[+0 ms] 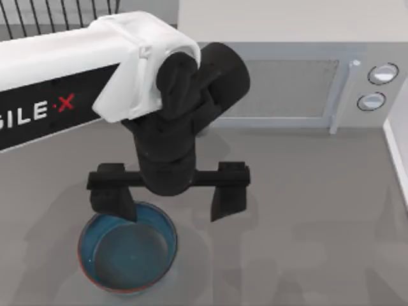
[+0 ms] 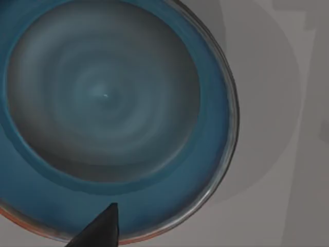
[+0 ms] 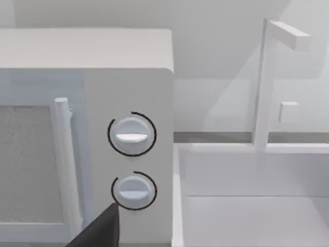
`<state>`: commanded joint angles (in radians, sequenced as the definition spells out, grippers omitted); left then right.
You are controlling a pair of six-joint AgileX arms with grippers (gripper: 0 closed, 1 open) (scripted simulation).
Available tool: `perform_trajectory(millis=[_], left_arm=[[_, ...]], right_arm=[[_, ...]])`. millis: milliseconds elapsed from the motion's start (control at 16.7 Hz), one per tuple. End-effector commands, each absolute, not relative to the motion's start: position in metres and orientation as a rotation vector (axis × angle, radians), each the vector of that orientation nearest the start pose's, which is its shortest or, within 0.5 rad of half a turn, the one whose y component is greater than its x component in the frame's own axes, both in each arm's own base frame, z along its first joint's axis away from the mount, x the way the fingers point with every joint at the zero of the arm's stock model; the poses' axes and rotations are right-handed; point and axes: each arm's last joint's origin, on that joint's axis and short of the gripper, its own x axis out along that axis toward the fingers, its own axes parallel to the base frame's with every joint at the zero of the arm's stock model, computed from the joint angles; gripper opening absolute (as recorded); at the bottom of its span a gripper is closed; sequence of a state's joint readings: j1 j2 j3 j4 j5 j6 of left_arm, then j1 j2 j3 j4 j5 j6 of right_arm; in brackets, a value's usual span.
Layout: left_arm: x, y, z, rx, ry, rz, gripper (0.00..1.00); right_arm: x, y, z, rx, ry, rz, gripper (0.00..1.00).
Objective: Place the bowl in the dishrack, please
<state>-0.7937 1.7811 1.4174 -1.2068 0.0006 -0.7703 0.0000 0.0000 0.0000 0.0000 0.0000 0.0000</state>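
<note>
While the bowl [image 1: 127, 255] sits upright on the table [image 1: 306, 223], well in front of the microwave [image 1: 287, 83] and toward its left end, the left gripper [image 1: 167, 203] hangs just above it with its jaws spread wide. One finger [image 1: 113, 203] dips at the bowl's far rim, inside the teal wall, and the other stands outside the rim, toward the microwave's right end; this looks like a line-up to pinch the rim wall. Nothing is gripped yet. The dishrack [image 1: 57, 16] waits to the left of the microwave, its black tines partly covered by the white arm, so the carry has not begun. From the right wrist view the right arm looks parked, facing the microwave's dials [image 3: 132, 135]; whether its gripper is parted or closed cannot be told.
</note>
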Motion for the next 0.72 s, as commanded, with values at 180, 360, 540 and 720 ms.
perform_trajectory(millis=[180,360,540,720], left_arm=[[0.235,-0.233,0.228,0.011,1.569,-0.015,1.00],[0.236,-0.234,0.216,0.017,1.573,-0.014,1.00],[0.238,-0.236,0.184,0.014,1.569,-0.017,1.00],[0.237,-0.236,0.147,0.010,1.564,-0.021,1.00]], right_arm=[[0.106,-0.001,0.160,0.000,0.000,0.000,1.00],[0.106,-0.001,0.160,0.000,0.000,0.000,1.00],[0.106,-0.001,0.160,0.000,0.000,0.000,1.00],[0.106,-0.001,0.160,0.000,0.000,0.000,1.00]])
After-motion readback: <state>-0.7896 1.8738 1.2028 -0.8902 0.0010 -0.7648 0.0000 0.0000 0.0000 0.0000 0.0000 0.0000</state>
